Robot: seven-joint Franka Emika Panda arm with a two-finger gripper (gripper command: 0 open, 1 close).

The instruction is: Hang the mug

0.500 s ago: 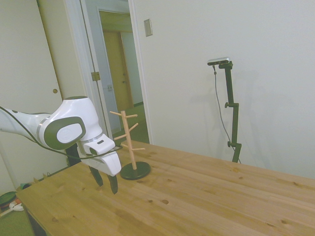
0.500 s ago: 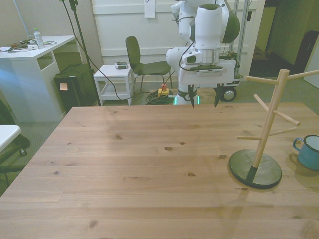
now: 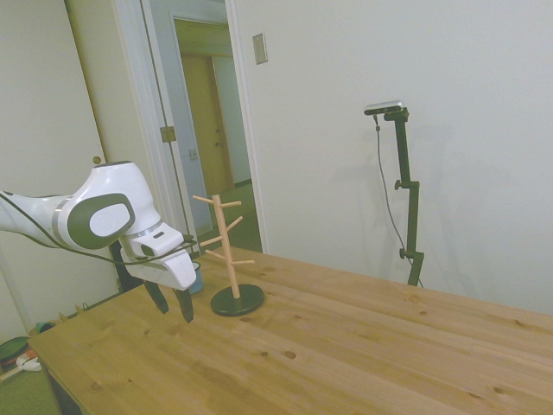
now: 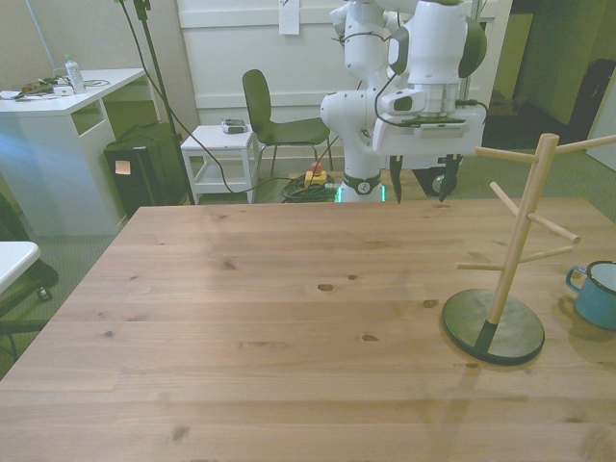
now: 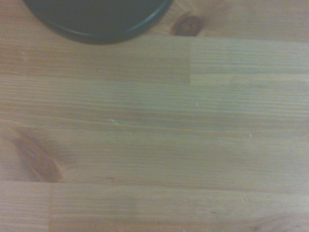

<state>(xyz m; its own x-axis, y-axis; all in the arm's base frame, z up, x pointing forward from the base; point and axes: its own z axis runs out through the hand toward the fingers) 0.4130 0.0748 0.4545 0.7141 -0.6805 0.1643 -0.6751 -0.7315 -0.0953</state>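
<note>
Blue enamel with a dark rim and white inside: the mug (image 4: 599,294) stands upright on the wooden table (image 4: 269,327) at the front view's right edge, partly cut off by the frame, its small handle turned toward the rack. In the side view we see only a sliver of it (image 3: 198,278) behind the gripper body.

Just beside the mug stands the wooden peg rack (image 4: 520,241), a pale upright post with angled pegs on a dark round base (image 4: 493,327). No peg carries anything. We note the same rack in the side view (image 3: 226,246), near the table's corner.

The gripper (image 4: 421,181) hangs above the table's far edge, well apart from the mug and up-table from the rack. Its two dark fingers (image 4: 396,183) point down with a wide gap between them and nothing held. In the side view the gripper (image 3: 172,301) sits just beside the rack's base.

The wrist view shows bare wood grain with knots, and an arc of the dark base (image 5: 96,19) at the frame's edge.
</note>
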